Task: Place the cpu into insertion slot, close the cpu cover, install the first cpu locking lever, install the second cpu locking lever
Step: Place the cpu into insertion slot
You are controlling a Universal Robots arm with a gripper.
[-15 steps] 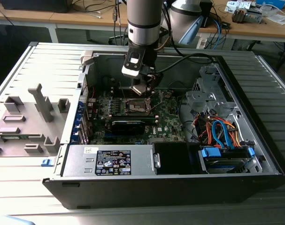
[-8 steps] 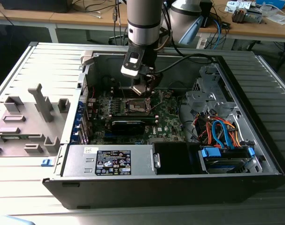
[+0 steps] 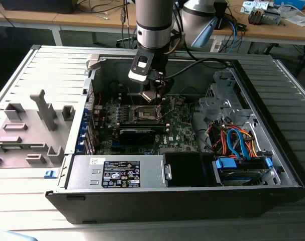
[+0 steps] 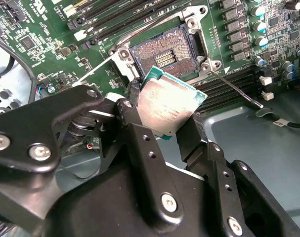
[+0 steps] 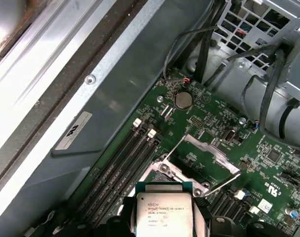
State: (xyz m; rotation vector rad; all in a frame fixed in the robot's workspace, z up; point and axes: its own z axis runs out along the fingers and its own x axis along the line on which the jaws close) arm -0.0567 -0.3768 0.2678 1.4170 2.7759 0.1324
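Inspector: Lighting, exterior view?
Assessor: Even and diffuse, from overhead. The table (image 3: 293, 90) reads bright. The computer case (image 3: 157, 201) interior is dimmer, with the deepest shadow along its far wall.
Inspector: Glare?
Assessor: First wrist view: a blown-out patch on the pale metal ledge (image 5: 6, 34). Second wrist view: dull sheen on the cpu (image 4: 167, 106), and the motherboard (image 4: 51, 29) is evenly lit.

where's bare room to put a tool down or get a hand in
Bare: ribbed table on the exterior view's right of the case; metal panel beside the board. Crowded: the socket, gripper holding the cpu near it; cables.
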